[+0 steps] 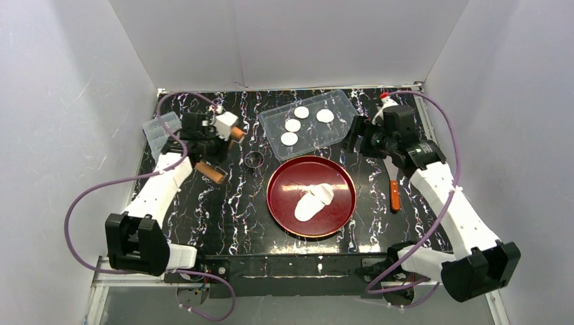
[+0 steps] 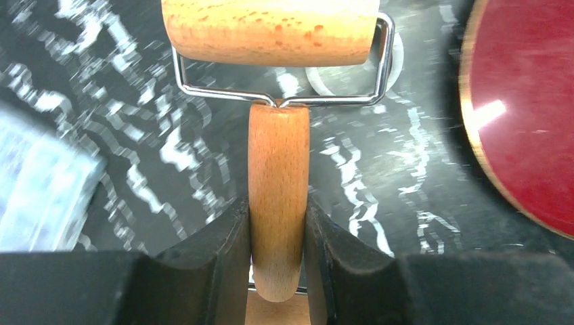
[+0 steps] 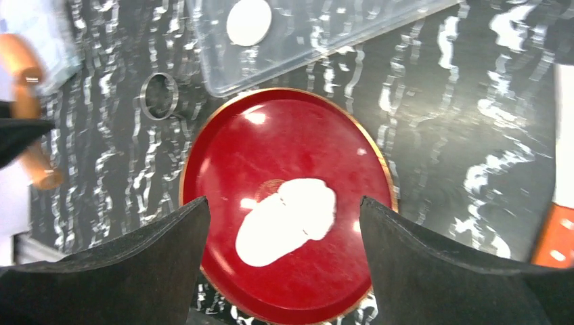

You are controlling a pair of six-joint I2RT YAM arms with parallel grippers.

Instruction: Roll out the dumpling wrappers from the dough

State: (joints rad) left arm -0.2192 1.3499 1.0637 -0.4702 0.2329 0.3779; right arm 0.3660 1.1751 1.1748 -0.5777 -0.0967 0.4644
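The small roller of pale speckled wood looks smooth and unvarnished, and its wire yoke is bright polished metal. The round red plate is glossy and throws back the lamps. On it the white dough sheet is matt and soft. The clear plastic tray shines. The black white-veined table has a sheen. The right end effector's fingers are matt black and finely grained.

Plain white walls enclose a black, white-veined marbled table.
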